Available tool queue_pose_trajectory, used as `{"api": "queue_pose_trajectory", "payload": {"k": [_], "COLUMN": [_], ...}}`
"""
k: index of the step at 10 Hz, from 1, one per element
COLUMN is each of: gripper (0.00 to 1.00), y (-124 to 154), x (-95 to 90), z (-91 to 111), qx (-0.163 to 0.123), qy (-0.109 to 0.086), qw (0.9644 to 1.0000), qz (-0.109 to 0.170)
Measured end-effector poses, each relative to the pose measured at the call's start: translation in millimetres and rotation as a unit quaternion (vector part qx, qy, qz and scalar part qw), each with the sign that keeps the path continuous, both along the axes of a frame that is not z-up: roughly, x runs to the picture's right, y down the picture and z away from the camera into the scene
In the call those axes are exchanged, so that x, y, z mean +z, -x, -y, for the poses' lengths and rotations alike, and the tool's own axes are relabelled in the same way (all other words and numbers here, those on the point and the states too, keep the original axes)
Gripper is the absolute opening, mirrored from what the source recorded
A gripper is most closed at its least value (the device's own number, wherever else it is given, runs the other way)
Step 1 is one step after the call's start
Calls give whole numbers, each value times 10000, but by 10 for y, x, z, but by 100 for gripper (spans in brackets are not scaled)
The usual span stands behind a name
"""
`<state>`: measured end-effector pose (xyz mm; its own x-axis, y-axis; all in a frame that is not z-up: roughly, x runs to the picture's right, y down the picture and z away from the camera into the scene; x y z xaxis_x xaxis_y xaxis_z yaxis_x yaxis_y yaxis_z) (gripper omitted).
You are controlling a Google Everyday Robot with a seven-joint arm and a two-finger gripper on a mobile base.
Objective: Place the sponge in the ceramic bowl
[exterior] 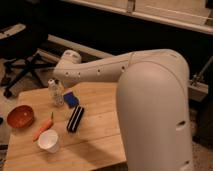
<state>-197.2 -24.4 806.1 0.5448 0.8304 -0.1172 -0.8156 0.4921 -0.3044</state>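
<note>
Hovering open at light wooden tabletop's [102, 102] 11 o'clock, claw [60, 85] near small bright-blue sponge block [71, 100]; sponge lies outside round glossy red-orange ceramic bowl [20, 116] at 9 o'clock.

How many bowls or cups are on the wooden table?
2. The ceramic bowl sits at the left edge; the white cup near the front. The gripper hangs above the sponge. The arm may hide others.

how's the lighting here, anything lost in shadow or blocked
Camera view: dim, warm light; background nearly black, the table and pale arm brightest. The arm's bulk hides the right side. The gripper hangs at the table's back left by the bottle, near the sponge; the ceramic bowl sits lit at left.
</note>
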Motion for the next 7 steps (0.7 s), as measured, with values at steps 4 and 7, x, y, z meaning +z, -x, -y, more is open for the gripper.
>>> {"api": "queue_pose_trajectory", "payload": {"k": [4, 7], "gripper": [80, 80], "y": [-27, 86], "x": [577, 871], "z": [-67, -284], "qx": [-73, -322], "qy": [284, 439], "qw": [9994, 9982], "qz": [-156, -246]}}
